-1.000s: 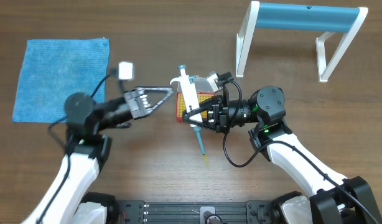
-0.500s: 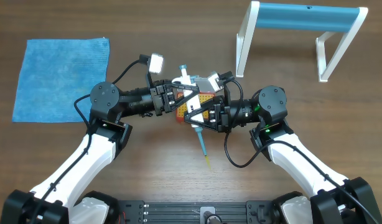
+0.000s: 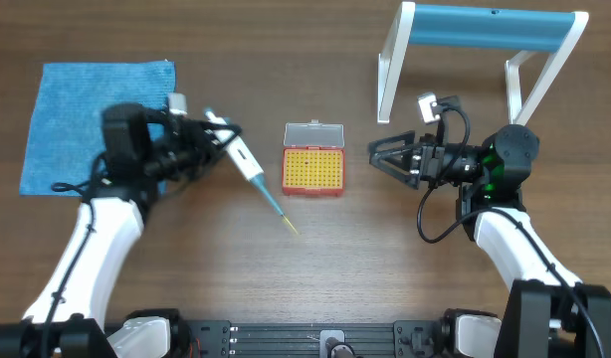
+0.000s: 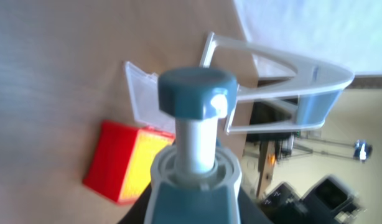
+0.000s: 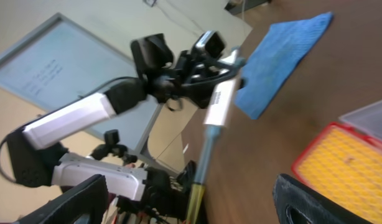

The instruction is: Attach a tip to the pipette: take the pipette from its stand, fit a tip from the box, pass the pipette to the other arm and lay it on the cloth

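1. Wooden table (image 3: pixel 385 288) is lying beneath both sets of fingers.
2. Stand (image 3: pixel 485 25) is standing near the right gripper (image 3: pixel 377 159), whose fingers are now spread wide with nothing between them.
3. Blue cloth (image 3: pixel 77 119) is lying just behind the left gripper (image 3: pixel 201 139).
4. Tip box (image 3: pixel 312 171) is sitting between the two grippers.
5. Pipette (image 3: pixel 248 164) is being pinched by the left fingers, slanting out beyond them.
6. Yellow tip (image 3: pixel 289 227) is sitting on its far end.

Wood-grain table (image 3: pixel 385 278), smooth, matt. Blue fabric cloth (image 3: pixel 77 109), soft nap. White plastic pipette (image 3: pixel 244 162), smooth; plunger cap (image 4: pixel 197 93) glossy. Red plastic tip box (image 3: pixel 313 174) w/ clear lid (image 3: pixel 314 131). White/blue stand (image 3: pixel 485 25), smooth, slight sheen.
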